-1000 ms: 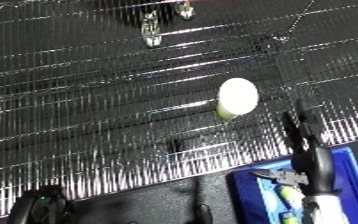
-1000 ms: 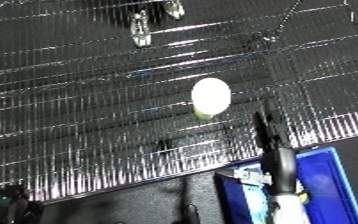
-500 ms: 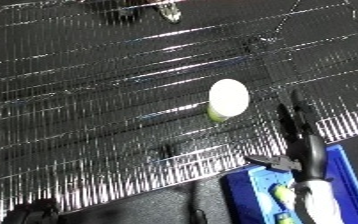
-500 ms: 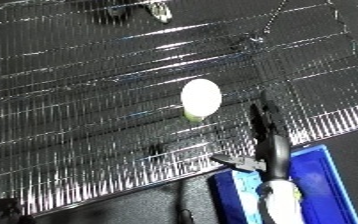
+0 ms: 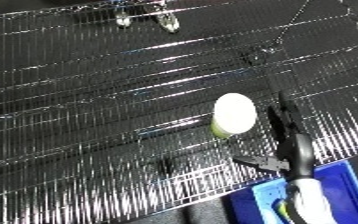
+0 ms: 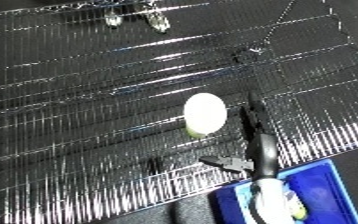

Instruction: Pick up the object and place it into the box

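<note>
A pale oval object [image 5: 233,114], white on top with a yellow-green lower edge, rests on the wire-mesh table [image 5: 87,100], right of centre. My right hand [image 5: 293,150] comes up from the lower right and lies just to the object's right. Its fingers [image 6: 250,116] are straight and reach alongside the object, the thumb [image 5: 251,162] sticks out to the left below it, and nothing is held. The blue bin [image 6: 328,171] sits at the lower right corner, partly under my white forearm [image 5: 310,200]. My left hand shows in neither view.
A person's two shoes show through the mesh at the table's far edge. A thin cable [image 5: 288,29] runs across the mesh at the upper right. The table's near edge [image 5: 184,192] meets dark floor at the bottom.
The camera has shifted. My right hand has come closer to the object's right side with its thumb spread. The dark shape at the lower left has left the view.
</note>
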Motion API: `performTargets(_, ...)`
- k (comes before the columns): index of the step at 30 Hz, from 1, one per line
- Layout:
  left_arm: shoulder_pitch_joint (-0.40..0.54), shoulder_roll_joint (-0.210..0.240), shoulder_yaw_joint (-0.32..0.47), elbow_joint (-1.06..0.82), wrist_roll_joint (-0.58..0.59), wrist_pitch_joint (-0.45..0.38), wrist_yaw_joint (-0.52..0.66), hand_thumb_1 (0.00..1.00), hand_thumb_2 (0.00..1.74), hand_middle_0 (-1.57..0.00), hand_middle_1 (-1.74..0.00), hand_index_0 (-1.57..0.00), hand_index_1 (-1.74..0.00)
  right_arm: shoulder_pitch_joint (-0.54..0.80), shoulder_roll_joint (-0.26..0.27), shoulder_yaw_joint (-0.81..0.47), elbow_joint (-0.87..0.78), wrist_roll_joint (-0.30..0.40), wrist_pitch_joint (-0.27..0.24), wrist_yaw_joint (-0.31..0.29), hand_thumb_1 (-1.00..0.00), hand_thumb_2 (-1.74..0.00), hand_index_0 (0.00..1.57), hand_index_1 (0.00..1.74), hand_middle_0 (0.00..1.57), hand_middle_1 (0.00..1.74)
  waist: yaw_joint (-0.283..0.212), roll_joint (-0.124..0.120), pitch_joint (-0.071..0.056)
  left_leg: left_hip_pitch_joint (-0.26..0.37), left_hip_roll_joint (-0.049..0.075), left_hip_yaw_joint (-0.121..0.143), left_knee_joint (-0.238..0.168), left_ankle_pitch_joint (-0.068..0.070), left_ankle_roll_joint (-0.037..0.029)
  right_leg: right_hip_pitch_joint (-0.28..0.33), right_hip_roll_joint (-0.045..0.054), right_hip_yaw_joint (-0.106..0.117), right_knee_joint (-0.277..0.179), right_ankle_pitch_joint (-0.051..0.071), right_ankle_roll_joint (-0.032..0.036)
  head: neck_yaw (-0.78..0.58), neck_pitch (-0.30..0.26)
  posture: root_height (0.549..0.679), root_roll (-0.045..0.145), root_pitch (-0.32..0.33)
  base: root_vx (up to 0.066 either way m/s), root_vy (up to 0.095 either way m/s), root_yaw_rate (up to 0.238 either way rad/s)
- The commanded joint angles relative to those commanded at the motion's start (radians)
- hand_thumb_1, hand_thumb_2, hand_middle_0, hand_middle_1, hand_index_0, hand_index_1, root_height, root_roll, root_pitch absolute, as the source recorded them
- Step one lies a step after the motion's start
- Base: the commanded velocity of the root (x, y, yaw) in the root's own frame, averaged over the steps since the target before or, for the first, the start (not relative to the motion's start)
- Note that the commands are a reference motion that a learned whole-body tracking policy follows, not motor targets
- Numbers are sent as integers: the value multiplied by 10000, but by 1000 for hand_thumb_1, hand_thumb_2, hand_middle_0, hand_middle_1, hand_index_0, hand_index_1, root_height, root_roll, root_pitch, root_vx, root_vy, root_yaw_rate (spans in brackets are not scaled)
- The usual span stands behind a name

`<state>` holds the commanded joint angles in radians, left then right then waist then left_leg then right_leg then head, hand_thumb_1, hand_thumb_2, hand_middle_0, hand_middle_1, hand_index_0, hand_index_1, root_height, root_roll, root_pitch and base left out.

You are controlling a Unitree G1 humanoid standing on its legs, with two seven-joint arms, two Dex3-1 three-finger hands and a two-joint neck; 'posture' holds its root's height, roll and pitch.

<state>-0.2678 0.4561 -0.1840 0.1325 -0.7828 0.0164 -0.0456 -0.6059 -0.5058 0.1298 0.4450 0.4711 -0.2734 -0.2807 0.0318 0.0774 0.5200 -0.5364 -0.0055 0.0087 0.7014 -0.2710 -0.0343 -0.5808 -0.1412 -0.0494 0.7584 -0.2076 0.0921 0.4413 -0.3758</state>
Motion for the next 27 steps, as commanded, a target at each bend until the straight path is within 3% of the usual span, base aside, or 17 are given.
performTargets(10, -305, 30, -333, -104, -160, -37, 333, 1000, 1740, -1570, -1740, -1570, -1740, -1045, -203, 473, 810, 238, -85, 9, 0, 0, 0, 0, 0, 0, 189, 140, 0, -441, -71, -28, 54, -18, 39, -499, -21, -77, 158, -16, -16, 476, 436, 634, 45, 125, -10, 2, 31)
performTargets(21, -601, 132, -539, -201, -370, -13, 593, 1000, 1740, -1570, -1740, -1570, -1740, -2188, -518, 877, 2036, 576, -76, -62, -550, -957, 864, 957, 864, 957, 385, 332, 0, -774, -166, -28, 111, -36, 85, -869, -72, -165, 335, -59, -53, 870, 696, 631, 46, 148, -19, 7, 40)
performTargets(27, -585, 145, -591, -273, -460, -105, 571, 1000, 1740, -1570, -1740, -1570, -1740, -2351, -546, 921, 2353, 603, -106, -284, -550, -957, 864, 957, 864, 957, 419, 349, 0, -656, -184, -43, -40, -8, 112, -789, -52, -187, 243, -61, -78, 985, 840, 633, 46, 149, -16, 8, 4)
